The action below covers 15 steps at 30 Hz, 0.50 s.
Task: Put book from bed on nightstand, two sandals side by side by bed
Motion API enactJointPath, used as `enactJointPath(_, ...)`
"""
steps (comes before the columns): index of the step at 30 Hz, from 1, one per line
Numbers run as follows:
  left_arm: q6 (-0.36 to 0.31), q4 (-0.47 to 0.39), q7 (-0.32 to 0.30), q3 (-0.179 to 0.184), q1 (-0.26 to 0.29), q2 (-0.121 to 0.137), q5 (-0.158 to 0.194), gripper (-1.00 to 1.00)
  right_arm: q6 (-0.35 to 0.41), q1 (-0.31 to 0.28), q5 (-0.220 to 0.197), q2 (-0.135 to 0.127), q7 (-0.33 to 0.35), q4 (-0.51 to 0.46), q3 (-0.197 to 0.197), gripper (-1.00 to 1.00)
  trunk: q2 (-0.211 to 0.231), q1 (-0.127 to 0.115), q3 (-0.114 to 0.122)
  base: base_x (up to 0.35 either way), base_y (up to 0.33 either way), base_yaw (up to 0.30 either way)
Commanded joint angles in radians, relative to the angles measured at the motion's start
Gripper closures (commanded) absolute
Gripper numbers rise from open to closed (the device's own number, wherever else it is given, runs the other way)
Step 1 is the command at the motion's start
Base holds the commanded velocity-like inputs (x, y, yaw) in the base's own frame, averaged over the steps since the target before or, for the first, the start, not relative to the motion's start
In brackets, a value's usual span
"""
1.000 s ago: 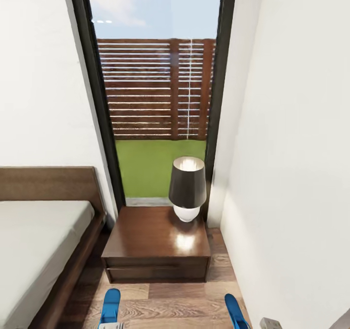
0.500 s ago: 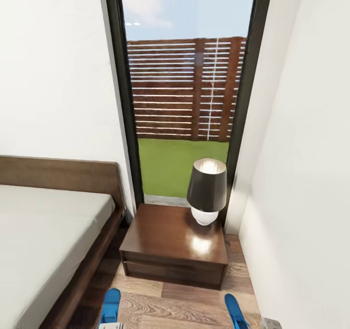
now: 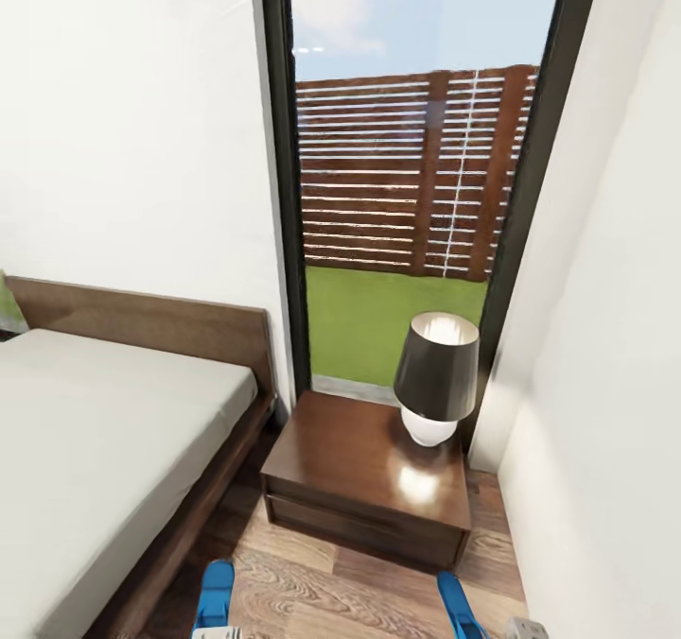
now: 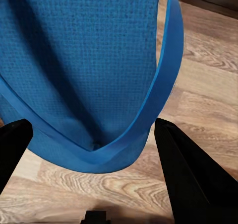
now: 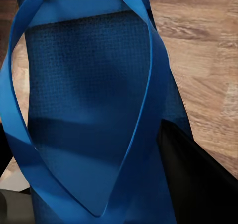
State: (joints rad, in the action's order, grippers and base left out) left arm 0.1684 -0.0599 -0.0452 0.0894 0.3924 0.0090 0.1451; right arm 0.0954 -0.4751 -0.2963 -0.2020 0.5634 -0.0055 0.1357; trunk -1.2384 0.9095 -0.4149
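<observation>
The bed (image 3: 104, 431) fills the room's left side, its pale mattress bare; the book cannot be seen on the part in view. The window (image 3: 416, 176) rises behind the nightstand (image 3: 364, 478), which sits just beside the bed; a lamp (image 3: 435, 379) stands on its far right corner. One sandal (image 3: 215, 596) is clamped in the left gripper (image 4: 94, 154), its black fingers either side of the strap; the other sandal (image 3: 456, 606) is held likewise in the right gripper (image 5: 99, 194).

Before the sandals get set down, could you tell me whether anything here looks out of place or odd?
Nothing damaged. The oddity: both blue sandals hang off the floor, one in each gripper, apart rather than paired beside the bed.
</observation>
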Motion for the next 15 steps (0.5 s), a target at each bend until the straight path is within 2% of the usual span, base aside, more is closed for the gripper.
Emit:
enactJointPath(1,0.003,0.002,-0.004,0.008,0.001,0.0,0.01,1.0,0.007,0.0,-0.012,-0.001,0.003,-0.001,0.007,1.0,-0.001,0.0,-0.001,0.0,-0.003,0.291)
enactJointPath(15,0.004,0.002,-0.003,0.007,0.001,0.0,0.011,1.0,0.007,0.0,-0.012,-0.001,0.001,-0.001,0.007,1.0,-0.001,0.0,-0.001,0.0,0.0,0.291)
